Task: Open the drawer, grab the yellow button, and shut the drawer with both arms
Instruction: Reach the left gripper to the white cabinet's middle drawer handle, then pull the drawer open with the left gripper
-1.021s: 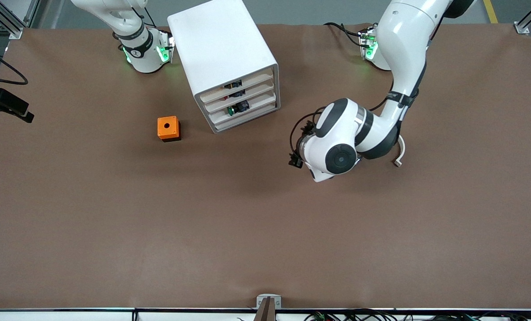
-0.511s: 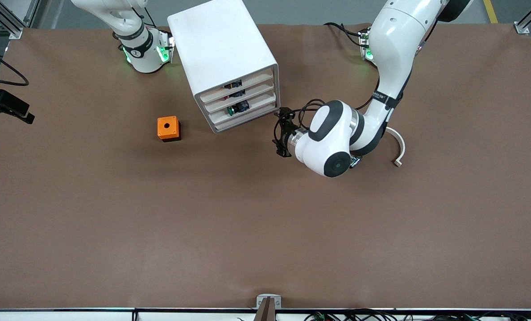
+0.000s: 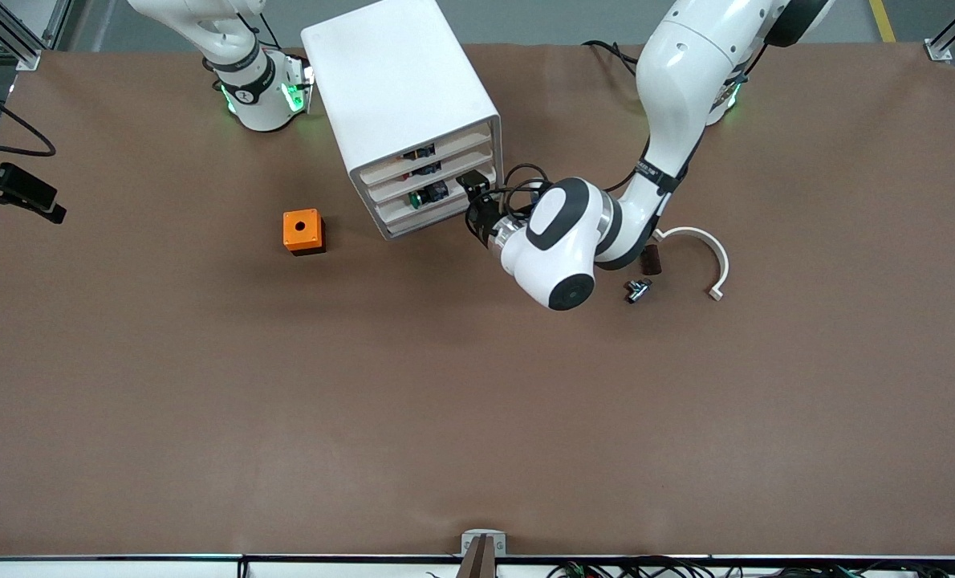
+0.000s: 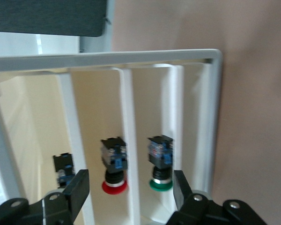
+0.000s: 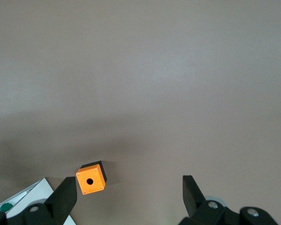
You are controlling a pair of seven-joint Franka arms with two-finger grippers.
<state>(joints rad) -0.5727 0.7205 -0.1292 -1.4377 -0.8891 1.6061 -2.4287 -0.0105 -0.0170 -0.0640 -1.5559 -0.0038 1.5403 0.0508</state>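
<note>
Left fingers (image 4: 82,187) spread before cabinet (image 3: 401,112) drawers.

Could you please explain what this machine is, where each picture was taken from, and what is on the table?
These are two white robot arms bolted to a brown table, each ending in a small black two-finger gripper. The wide picture looks down from a high camera facing them. The other two come from cameras on the arms' wrists.

The left gripper is in front of the white cabinet of four drawers, its fingers open and holding nothing. Its camera looks into the drawers, where a red-capped button and a green-capped button show.

The right gripper, also open and empty, waits high above an orange cube.

A curved white piece and a small dark part lie toward the left arm's end.
</note>
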